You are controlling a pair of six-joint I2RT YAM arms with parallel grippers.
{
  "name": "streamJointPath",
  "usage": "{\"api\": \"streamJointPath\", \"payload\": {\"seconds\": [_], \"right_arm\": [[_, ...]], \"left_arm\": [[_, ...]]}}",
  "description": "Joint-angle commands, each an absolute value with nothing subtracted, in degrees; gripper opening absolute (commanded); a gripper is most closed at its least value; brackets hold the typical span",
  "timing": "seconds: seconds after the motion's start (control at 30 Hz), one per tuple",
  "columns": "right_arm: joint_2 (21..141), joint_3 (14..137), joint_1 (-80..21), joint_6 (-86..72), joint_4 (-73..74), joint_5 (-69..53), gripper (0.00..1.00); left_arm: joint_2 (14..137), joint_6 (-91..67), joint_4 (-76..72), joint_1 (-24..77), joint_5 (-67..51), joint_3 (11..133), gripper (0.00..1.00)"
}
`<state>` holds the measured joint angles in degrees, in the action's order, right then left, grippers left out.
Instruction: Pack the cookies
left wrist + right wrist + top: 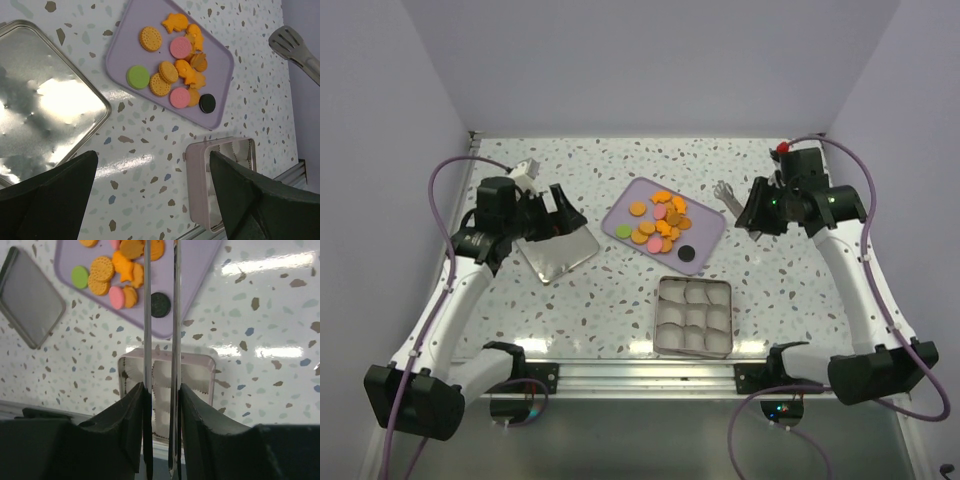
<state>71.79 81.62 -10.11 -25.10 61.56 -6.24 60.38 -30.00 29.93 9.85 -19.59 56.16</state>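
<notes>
Tongs (pixel 147 315) pinched in right gripper (pixel 161 395), we guess for moving cookies (pixel 665 225) from tray (pixel 708 234) into near tin (pixel 658 320); left gripper (pixel 153 165) spread wide, idle.

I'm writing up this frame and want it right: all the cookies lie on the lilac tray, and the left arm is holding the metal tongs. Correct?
One thing is off. The cookies do lie on the lilac tray, but the right gripper holds the tongs, not the left. The right wrist view shows its jaws closed on them. The left gripper is open and empty.
</notes>
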Motion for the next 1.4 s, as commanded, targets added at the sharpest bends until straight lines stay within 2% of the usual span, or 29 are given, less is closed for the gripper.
{"api": "streamJointPath", "payload": {"seconds": [0.0, 0.33, 0.83, 1.37], "right_arm": [[70.14, 81.74, -13.00, -28.82, 63.10, -10.98, 0.35], [73.30, 80.33, -22.76, -30.85, 62.06, -6.07, 0.40], [85.68, 88.50, -23.38, -27.25, 59.85, -6.68, 0.44], [90.88, 89.56, -25.31, -26.54, 58.54, -6.15, 0.44]], "left_arm": [[59.50, -30.15, 28.38, 10.11, -20.74, 58.36, 1.00], [56.87, -30.32, 29.88, 10.28, -19.43, 56.25, 1.00], [55.90, -29.88, 31.73, 10.28, -18.28, 56.25, 1.00], [55.55, -29.97, 31.90, 10.28, -17.40, 55.99, 1.00]]}}
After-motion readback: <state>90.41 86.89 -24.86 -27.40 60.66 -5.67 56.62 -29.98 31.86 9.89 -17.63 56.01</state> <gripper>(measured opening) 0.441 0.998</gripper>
